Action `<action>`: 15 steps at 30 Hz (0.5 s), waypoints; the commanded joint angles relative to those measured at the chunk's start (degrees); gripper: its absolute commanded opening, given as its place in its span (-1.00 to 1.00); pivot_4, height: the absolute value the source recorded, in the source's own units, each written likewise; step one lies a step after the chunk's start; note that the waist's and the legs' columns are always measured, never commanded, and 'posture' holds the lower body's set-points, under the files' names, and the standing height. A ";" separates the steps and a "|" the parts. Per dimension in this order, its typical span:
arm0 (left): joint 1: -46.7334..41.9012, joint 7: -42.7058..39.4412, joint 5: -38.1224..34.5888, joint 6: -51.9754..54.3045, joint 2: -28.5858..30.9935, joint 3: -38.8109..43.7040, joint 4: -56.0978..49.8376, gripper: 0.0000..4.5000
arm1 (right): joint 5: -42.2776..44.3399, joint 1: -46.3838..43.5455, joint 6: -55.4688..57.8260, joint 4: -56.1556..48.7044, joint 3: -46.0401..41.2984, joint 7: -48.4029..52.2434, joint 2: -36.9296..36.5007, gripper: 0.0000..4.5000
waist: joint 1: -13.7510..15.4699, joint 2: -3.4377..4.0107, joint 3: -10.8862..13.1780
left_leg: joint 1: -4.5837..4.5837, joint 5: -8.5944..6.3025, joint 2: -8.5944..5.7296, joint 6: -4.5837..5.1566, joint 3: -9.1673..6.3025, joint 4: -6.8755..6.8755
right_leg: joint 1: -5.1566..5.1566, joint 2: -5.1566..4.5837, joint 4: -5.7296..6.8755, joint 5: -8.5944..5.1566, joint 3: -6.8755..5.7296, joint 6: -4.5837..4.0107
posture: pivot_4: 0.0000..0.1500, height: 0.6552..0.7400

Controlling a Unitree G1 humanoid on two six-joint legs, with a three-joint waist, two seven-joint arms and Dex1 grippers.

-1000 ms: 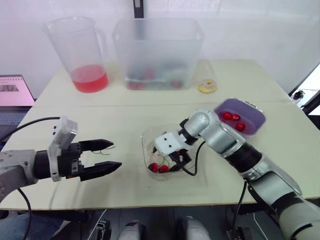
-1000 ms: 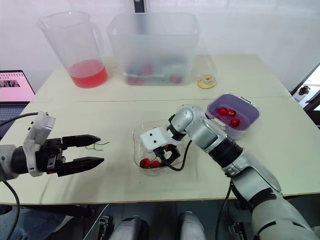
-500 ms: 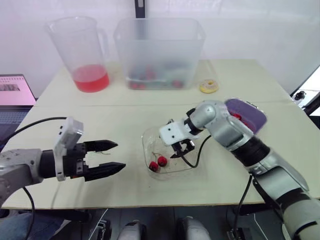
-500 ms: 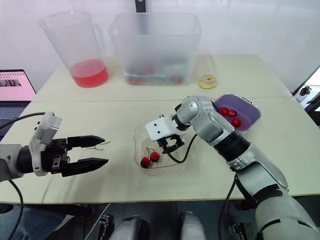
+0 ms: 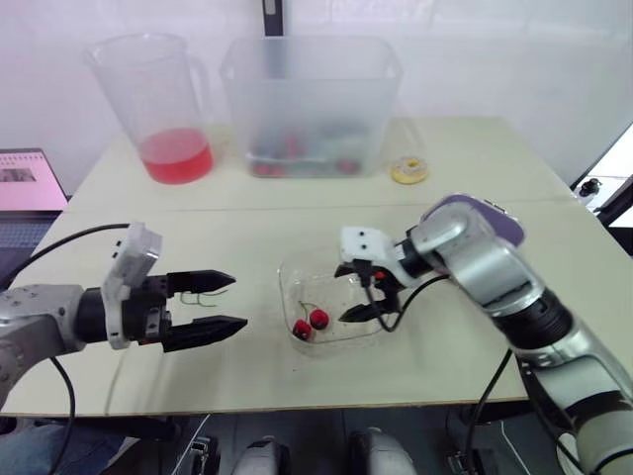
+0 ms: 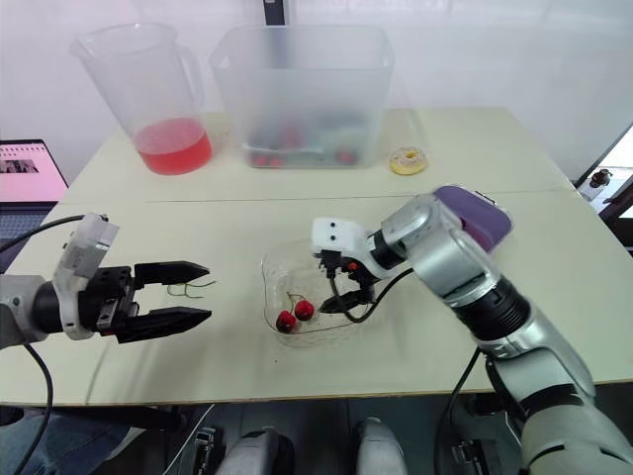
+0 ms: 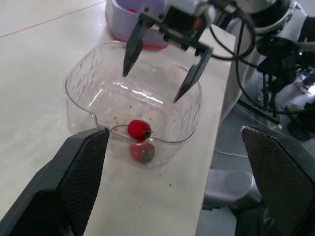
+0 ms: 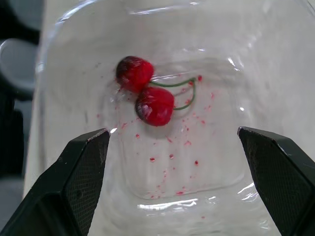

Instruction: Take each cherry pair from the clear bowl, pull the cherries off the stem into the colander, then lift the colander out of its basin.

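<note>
tabletop [image 5: 247, 230] clear bowl [image 5: 285, 289] holds cherry pair [image 8: 153, 104] lying flat, stems joined.

1 cherry pair [image 8: 153, 104] in clear bowl [image 7: 162, 115]

Clear glossy plastic bowl [image 7: 81, 96], shiny smooth cherries [image 8: 155, 105]

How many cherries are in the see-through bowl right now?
2. One cherry lies on the floor of the clear bowl, the other cherry touching it, both on one green stem. The open right gripper hovers over the bowl. None seems hidden.
</note>
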 commanded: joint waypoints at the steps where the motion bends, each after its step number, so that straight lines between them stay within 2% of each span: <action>1: -0.57 -0.91 0.50 -1.49 0.65 2.13 -0.23 0.99 | 0.47 1.37 4.48 -4.29 1.71 -5.64 1.96 1.00 | 0.05 0.00 0.00 | 0.00 0.00 -0.01 0.00 0.02 -0.03 | -0.02 -0.01 0.00 0.00 0.00 0.00 | 1.00 -0.27; 6: 0.19 -1.59 1.62 -1.33 1.18 2.35 -0.11 0.99 | 1.70 2.93 9.49 -5.96 2.97 -12.42 5.10 1.00 | 0.18 0.00 0.00 | -0.01 0.00 -0.05 0.01 0.04 -0.02 | -0.01 -0.01 -0.01 0.00 0.01 0.00 | 1.00 -0.27; 15: 1.10 -2.43 2.90 -1.70 1.06 2.70 -0.38 0.99 | 2.02 3.96 9.48 -4.75 6.30 -19.09 5.29 1.00 | 0.10 -0.01 -0.01 | 0.00 0.00 -0.08 0.01 0.04 -0.03 | -0.01 0.04 0.00 0.00 0.01 0.00 | 1.00 -0.27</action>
